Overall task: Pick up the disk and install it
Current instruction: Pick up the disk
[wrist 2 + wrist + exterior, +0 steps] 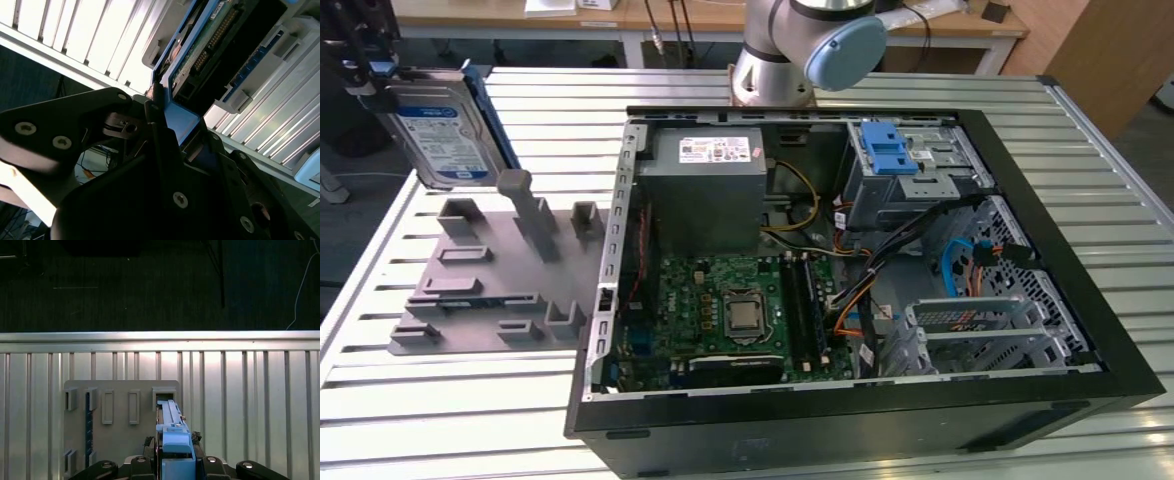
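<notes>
The gripper (174, 461) has its jaws pinched on the disk (443, 130), gripping the end with the blue rail. The disk stands upright with its label facing out, over the far corner of the grey holder plate (500, 262) at the exterior view's left. It is well apart from the open computer case (854, 440). Whether its lower edge clears the plate's slot, I cannot tell.
</notes>
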